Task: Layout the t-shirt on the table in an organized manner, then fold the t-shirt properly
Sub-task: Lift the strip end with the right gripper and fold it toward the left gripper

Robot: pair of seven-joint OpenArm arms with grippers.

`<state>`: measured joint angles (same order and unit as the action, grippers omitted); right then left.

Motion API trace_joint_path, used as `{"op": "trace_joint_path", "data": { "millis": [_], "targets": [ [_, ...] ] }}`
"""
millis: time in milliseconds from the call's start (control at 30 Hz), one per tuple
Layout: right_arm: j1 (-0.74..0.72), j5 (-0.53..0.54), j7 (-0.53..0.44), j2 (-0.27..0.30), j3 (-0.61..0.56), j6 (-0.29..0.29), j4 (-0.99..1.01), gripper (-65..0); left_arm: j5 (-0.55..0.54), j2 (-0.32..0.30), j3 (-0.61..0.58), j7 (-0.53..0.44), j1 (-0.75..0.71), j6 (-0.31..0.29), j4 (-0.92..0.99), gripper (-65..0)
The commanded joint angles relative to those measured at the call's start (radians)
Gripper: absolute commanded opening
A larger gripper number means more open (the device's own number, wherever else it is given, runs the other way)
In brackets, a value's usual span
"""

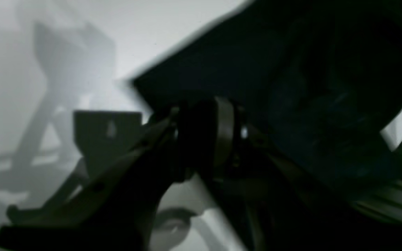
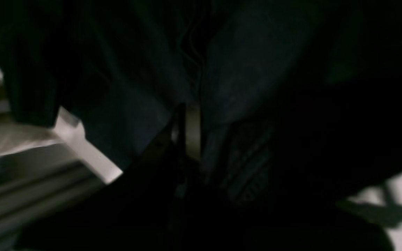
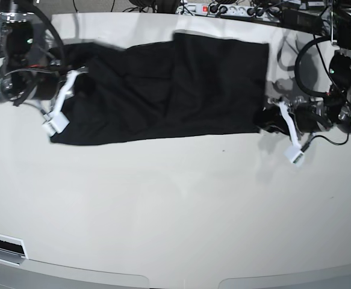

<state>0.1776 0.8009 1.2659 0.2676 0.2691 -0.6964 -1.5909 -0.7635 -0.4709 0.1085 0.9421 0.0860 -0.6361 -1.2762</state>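
Spreading black t-shirt (image 3: 163, 96) across far side of white worktop (image 3: 175, 205) — left claw (image 3: 270, 120) opening at one end, right claw (image 3: 73, 84) pinch-closed on the opposite end; pull evenly, keep fabric taut, low.

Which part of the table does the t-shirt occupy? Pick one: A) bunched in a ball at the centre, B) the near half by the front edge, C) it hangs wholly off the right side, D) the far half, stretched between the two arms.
D: in the base view the t-shirt lies spread across the far part of the table, with the right gripper at one end and the left gripper at the other.
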Motion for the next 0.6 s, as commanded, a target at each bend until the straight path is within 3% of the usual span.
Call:
{"op": "trace_joint_path", "data": {
  "millis": [0,167,267,367,567],
  "targets": [
    [-0.005,0.002,-0.008,0.022,0.033,-0.002,-0.051,-65.0,-0.021,-0.020,0.020,-0.010,0.017,-0.003,-0.014,-50.6],
    [-0.003,-0.074,-0.007,0.023,0.189,-0.002,-0.210,-65.0,-0.021,-0.036,0.064,-0.009,0.011,-0.003,-0.014,-50.6],
    [0.016,-0.036,-0.005,0.023,0.233,-0.002,-0.317,-65.0,-0.020,-0.036,0.071,-0.009,0.011,-0.003,-0.014,-50.6],
    [0.077,0.058,-0.004,-0.002,0.225,0.006,-0.436,-65.0,-0.021,-0.035,0.071,-0.010,0.009,-0.003,-0.013,-50.6],
    [0.179,0.195,-0.004,-0.124,0.121,-0.002,-0.602,-65.0,-0.021,-0.030,0.071,-0.021,0.009,-0.003,-0.013,-50.6]
  ]
}}
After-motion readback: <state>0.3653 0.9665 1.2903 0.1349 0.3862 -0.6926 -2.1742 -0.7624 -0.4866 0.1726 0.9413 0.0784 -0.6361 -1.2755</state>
